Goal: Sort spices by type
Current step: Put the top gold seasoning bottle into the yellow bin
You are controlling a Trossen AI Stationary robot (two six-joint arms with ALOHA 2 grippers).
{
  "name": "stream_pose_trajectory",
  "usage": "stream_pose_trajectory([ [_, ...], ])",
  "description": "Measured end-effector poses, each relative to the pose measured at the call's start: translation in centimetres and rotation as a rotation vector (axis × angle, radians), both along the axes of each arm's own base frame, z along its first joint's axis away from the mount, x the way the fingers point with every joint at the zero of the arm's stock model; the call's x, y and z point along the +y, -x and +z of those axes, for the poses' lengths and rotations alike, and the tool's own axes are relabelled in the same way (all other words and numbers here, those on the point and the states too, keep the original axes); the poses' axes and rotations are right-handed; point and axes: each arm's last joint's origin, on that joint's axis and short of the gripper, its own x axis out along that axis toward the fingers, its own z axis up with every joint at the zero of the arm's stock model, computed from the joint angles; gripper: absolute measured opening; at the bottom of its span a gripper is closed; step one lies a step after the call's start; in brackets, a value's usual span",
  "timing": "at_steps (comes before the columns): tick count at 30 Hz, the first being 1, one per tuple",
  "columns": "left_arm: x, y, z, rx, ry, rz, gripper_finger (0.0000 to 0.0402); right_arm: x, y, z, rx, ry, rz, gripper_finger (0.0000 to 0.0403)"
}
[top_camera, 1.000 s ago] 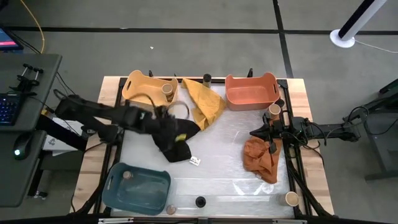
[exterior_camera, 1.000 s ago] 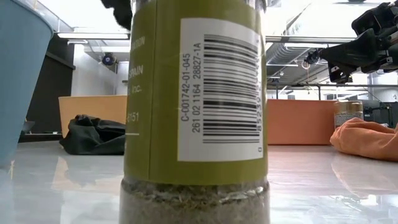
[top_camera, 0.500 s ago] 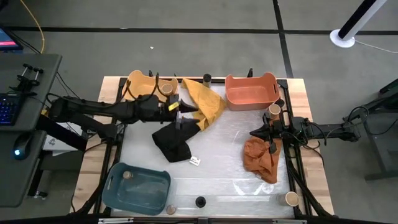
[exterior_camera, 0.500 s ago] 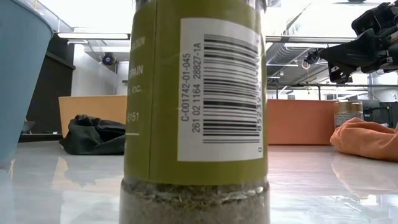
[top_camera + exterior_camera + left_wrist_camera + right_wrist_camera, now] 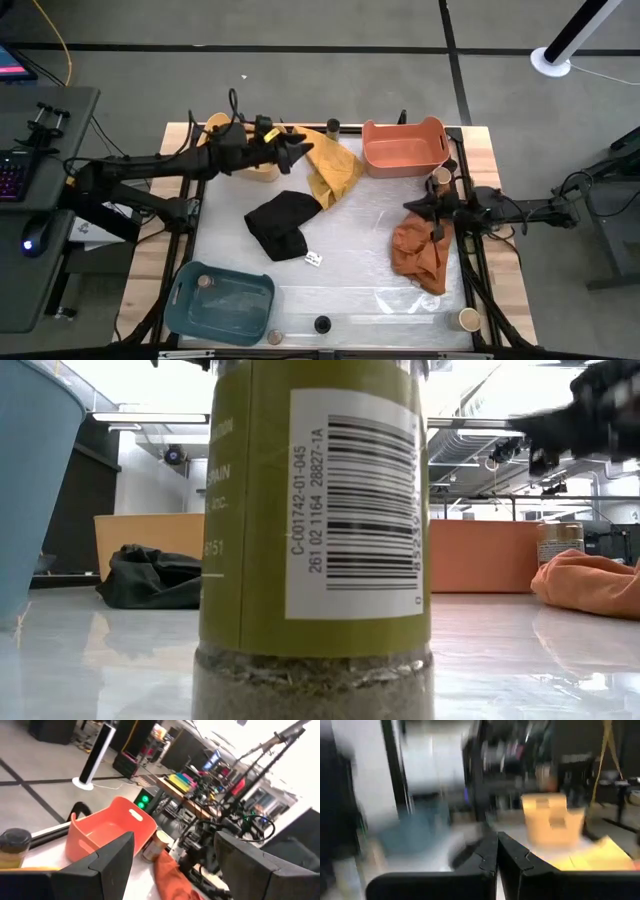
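Observation:
Several small spice jars stand around the table: a black-topped one at the far edge, a tan-topped one by the orange bin, one in the blue bin, and three along the near edge. The low view is filled by a green-labelled jar. My left gripper is open and hovers between the yellow bin and the yellow cloth. My right gripper is shut, above the orange cloth.
A black cloth lies crumpled in the middle of the table, with a small white tag beside it. The left arm covers much of the yellow bin. Bare table lies between the black cloth and the orange cloth.
My left gripper has moved from above the black cloth toward the table's far edge, to the yellow bin and yellow cloth. The black cloth now lies uncovered on the table. My right arm shows blurred in the low view.

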Motion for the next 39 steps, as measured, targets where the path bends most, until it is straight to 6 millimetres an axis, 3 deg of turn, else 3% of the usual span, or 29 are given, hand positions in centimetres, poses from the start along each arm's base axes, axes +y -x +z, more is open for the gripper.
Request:
stream_pose_trajectory([
  [4,0.2,0.1,0.0,-0.005,0.013,0.010,0.0260,-0.6,1.2,3.3,-0.410,-0.437,-0.053,0.0000],
  [7,0.6,0.1,0.0,-0.004,0.000,0.029,0.0260,-1.3,2.2,4.3,-0.621,-0.675,-0.173,0.0000],
  [10,1.0,0.3,0.2,-0.011,-0.031,0.039,0.0260,-1.7,2.5,5.2,-0.684,-0.755,-0.304,0.0000],
  [14,1.9,0.5,1.0,-0.082,-0.072,0.012,0.0260,-1.9,1.5,8.1,-0.644,-0.706,-0.371,0.0000],
  [20,4.1,1.6,2.0,-0.175,-0.084,-0.038,0.0260,-2.7,-2.5,14.2,-0.308,-0.370,-0.549,0.0000],
  [27,4.7,3.7,3.3,-0.215,-0.097,-0.207,0.0260,-5.0,-5.0,18.6,0.252,-0.328,-0.906,0.0000],
  [34,4.3,5.9,4.0,-0.158,-0.160,-0.264,0.0260,-6.2,-5.7,18.4,0.705,-0.557,-0.991,0.0000],
  [39,4.3,6.7,3.9,-0.115,-0.155,-0.244,0.0260,-6.6,-5.5,15.5,0.973,-0.710,-1.098,0.0022],
])
